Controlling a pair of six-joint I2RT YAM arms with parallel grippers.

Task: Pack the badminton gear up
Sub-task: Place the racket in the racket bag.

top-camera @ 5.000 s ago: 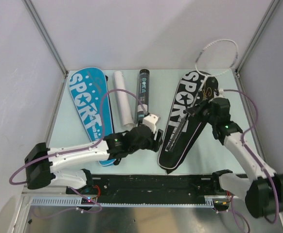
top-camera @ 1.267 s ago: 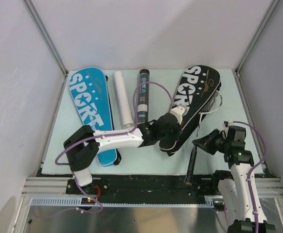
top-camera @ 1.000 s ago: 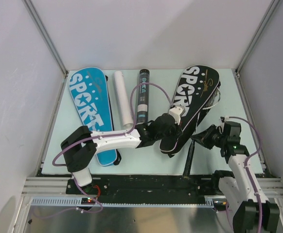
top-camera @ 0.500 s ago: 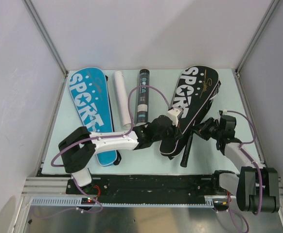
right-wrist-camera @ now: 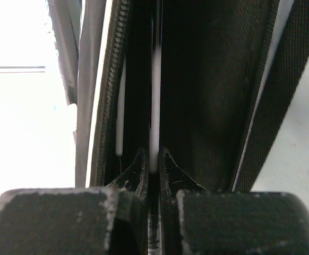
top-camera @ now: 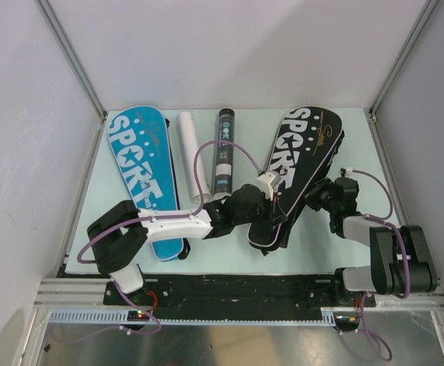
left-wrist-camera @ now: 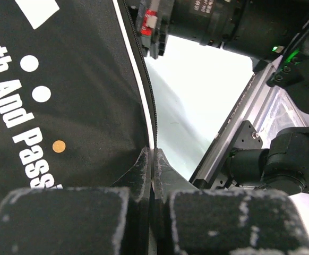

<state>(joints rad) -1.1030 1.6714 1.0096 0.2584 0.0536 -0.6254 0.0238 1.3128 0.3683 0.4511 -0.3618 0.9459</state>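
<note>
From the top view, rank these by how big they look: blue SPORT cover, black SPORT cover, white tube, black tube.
1. black SPORT cover and blue SPORT cover: they look about alike and both are partly hidden, so I can't rank them.
2. white tube and black tube: nearly equal in length, too close to call.

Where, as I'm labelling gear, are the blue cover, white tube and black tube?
blue cover (top-camera: 134, 152): top view, on its white lettering.
white tube (top-camera: 188, 137): top view, on its upper half.
black tube (top-camera: 225, 126): top view, on the dark part near its far end.
</note>
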